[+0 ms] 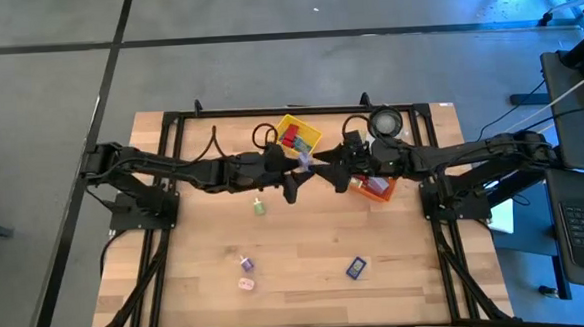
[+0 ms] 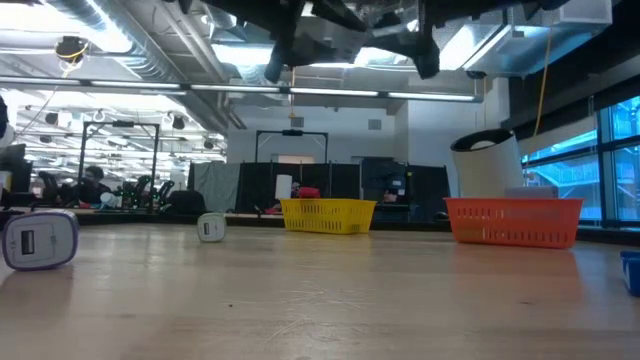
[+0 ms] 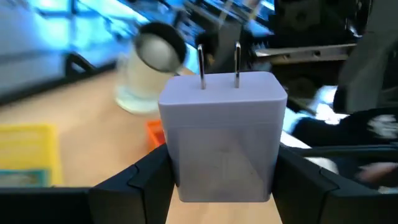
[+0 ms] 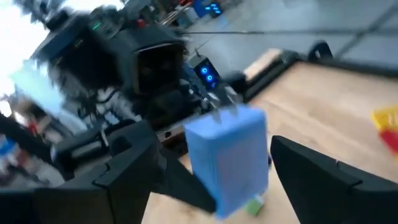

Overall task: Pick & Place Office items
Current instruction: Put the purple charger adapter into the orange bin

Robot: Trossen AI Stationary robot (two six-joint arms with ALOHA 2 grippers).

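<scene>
Both arms are meeting mid-air at upper centre of the high view, between the yellow bin [image 1: 298,135] and the orange bin [image 1: 377,187]. The left gripper [image 3: 222,177] is clamping a lavender plug adapter [image 3: 222,140], prongs pointing away from the wrist, fingers pressing both its side faces. In the right wrist view the same adapter [image 4: 227,158] is sitting between the right gripper [image 4: 214,168] fingers, which are spread wide and seem not to be touching it yet. My read: a handover is going on, left to right, w/ the orange bin as the likely drop, though I can't confirm that.

To do it well:
- right fingers should be closing on the free faces, not on the prongs, and not over the left's fingers
- left should be letting go only once the right has a firm hold; the block looks smooth, so it could slip
- keep it high enough to clear the bin rims

Other office items are waiting on the table [image 1: 306,248]:
- green piece [image 1: 259,207], left of centre
- lavender piece [image 1: 245,263], w/ a pink piece [image 1: 246,283] just below it, lower left
- dark blue piece [image 1: 355,268], lower centre-right
- red piece [image 1: 292,136] plus others already lying in the yellow bin

White round roll [image 1: 384,124] is standing just above the orange bin; keep the right elbow off it. In the low view a lavender block [image 2: 40,240] is showing at far left and a small pale piece [image 2: 211,228] further back.
</scene>
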